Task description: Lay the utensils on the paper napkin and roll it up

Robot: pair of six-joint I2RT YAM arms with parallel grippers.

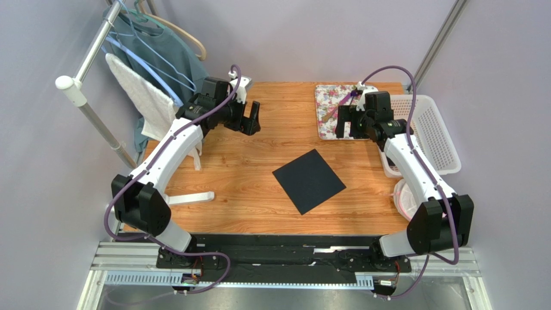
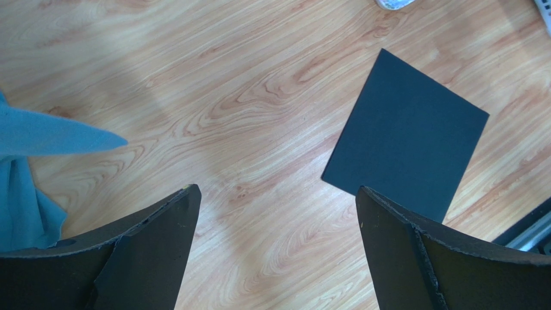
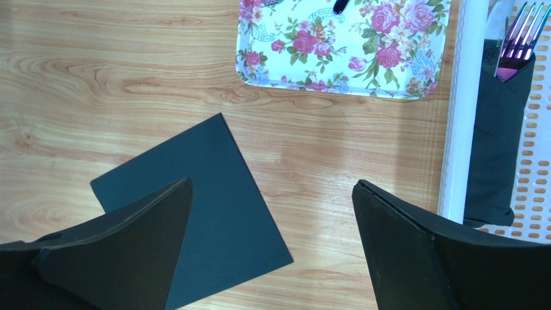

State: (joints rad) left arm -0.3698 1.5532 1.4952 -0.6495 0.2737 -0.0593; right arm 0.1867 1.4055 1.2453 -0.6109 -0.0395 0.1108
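The paper napkin (image 1: 308,180) is a flat black square lying cornerwise on the wooden table; it also shows as the napkin (image 2: 407,135) and the napkin (image 3: 213,194). A slim purple utensil (image 1: 348,99) lies on the floral tray (image 1: 328,106), mostly hidden by my right arm; only its dark tip (image 3: 341,6) shows in the right wrist view. My left gripper (image 1: 252,119) hovers open over bare wood at the table's back left, empty (image 2: 277,188). My right gripper (image 1: 349,129) hangs open and empty by the tray's near edge (image 3: 271,184).
A white slotted basket (image 1: 432,132) at the right edge holds a rolled black napkin (image 3: 498,148) with a purple fork (image 3: 517,45) in it. A clothes rack (image 1: 84,84) with hangers, a blue garment (image 2: 29,168) and a white towel stands at the back left.
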